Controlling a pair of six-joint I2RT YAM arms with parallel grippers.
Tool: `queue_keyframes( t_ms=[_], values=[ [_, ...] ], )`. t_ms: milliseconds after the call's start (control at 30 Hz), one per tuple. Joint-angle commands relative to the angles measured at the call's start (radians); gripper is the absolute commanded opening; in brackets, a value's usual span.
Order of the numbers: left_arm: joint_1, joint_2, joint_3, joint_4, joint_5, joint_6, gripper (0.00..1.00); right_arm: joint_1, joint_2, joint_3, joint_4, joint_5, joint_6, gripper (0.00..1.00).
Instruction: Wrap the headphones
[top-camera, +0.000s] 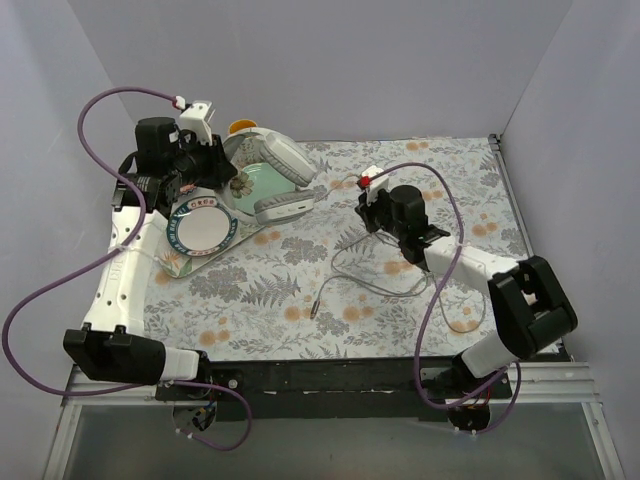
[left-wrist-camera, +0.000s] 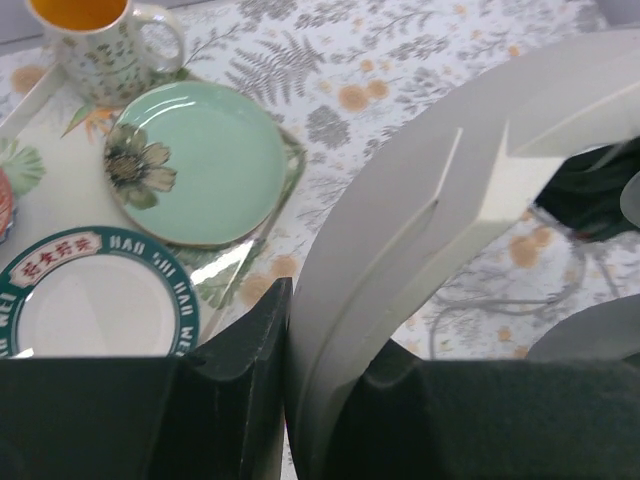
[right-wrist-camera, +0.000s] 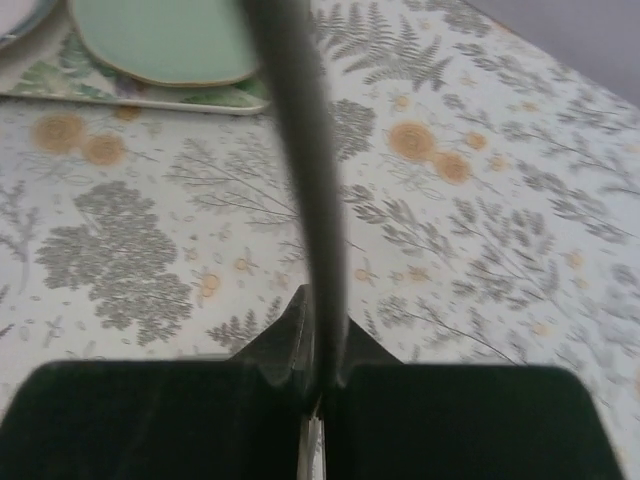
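Note:
The light grey headphones (top-camera: 283, 160) are held up over the back left of the table, one earcup (top-camera: 288, 207) hanging low. My left gripper (top-camera: 222, 165) is shut on the curved headband (left-wrist-camera: 400, 250), which fills the space between the black fingers (left-wrist-camera: 240, 380). The thin grey cord (top-camera: 372, 275) lies looped on the flowered cloth and ends in a jack plug (top-camera: 316, 306). My right gripper (top-camera: 375, 222) is shut on a stretch of that cord (right-wrist-camera: 295, 150), which rises straight up out of the closed jaws in the right wrist view.
A tray (top-camera: 205, 262) at the left holds a green flower plate (left-wrist-camera: 200, 160) and a white plate with a dark green rim (top-camera: 200, 228). A mug with an orange inside (left-wrist-camera: 100, 45) stands behind them. Purple robot cables (top-camera: 435, 300) hang by both arms. Walls enclose the table.

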Motion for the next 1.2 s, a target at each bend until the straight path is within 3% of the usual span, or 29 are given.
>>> queue_keyframes(
  t_ms=[0,67,233,400,500,733,967,1167],
  values=[
    [0.002,-0.018,-0.121,0.115,-0.219,0.082,0.06,0.018,-0.185,0.077,-0.193,0.329,-0.154,0.01],
    [-0.004,0.005,-0.164,0.164,-0.311,0.111,0.06,0.082,-0.257,0.097,-0.271,0.477,-0.305,0.01],
    [-0.1,0.097,-0.193,0.181,-0.485,0.218,0.06,0.254,-0.356,0.207,-0.359,0.587,-0.555,0.01],
    [-0.234,0.129,-0.242,0.205,-0.646,0.287,0.06,0.283,-0.373,0.361,-0.429,0.43,-0.598,0.01],
    [-0.305,0.132,-0.252,0.207,-0.669,0.318,0.06,0.286,-0.348,0.425,-0.443,0.321,-0.618,0.01],
    [-0.424,0.051,-0.264,0.157,-0.499,0.335,0.07,0.274,-0.204,0.556,-0.466,0.29,-0.63,0.01],
    [-0.458,0.014,-0.25,0.092,-0.285,0.298,0.07,0.182,-0.005,0.795,-0.557,0.094,-0.428,0.01],
    [-0.458,-0.018,-0.22,0.083,-0.104,0.226,0.06,0.151,0.136,0.956,-0.679,0.064,-0.337,0.01]
  ],
)
